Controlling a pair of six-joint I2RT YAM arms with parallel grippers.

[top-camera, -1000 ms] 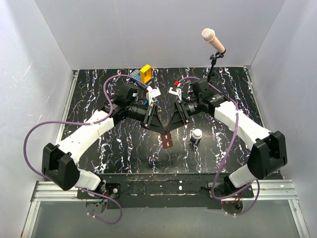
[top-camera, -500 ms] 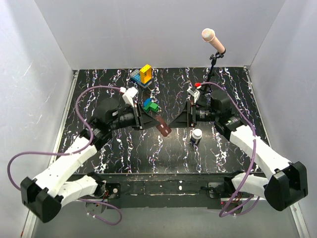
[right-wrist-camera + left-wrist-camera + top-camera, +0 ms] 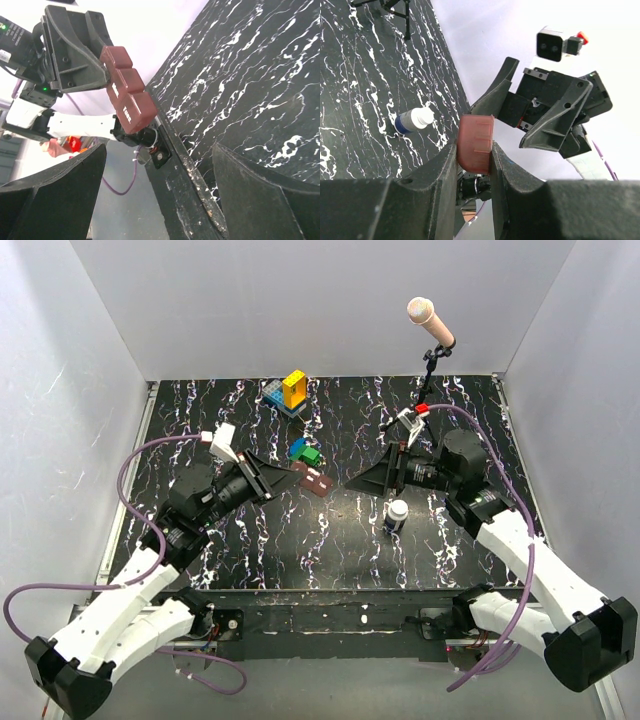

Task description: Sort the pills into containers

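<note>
The brown pill box (image 3: 317,482), a short row of square compartments, is clamped at one end between my left gripper's (image 3: 300,472) fingers and held above the table's middle. In the left wrist view the box (image 3: 476,142) sits tight between both pads of the left gripper (image 3: 474,152). My right gripper (image 3: 362,478) is open and empty, just right of the box and facing it. In the right wrist view the box (image 3: 127,95) shows beyond my spread right gripper (image 3: 160,147). No loose pills show.
A small white bottle with a white cap (image 3: 397,515) stands on the black marbled table (image 3: 300,540) below the right gripper; it also shows in the left wrist view (image 3: 414,120). Toy blocks sit at the back (image 3: 291,390) and centre (image 3: 304,451). A microphone stand (image 3: 430,360) rises at the back right.
A second ago both grippers met at the box over the table's middle. The left has since carried it up and back to the left; the right has drawn off to the right.
</note>
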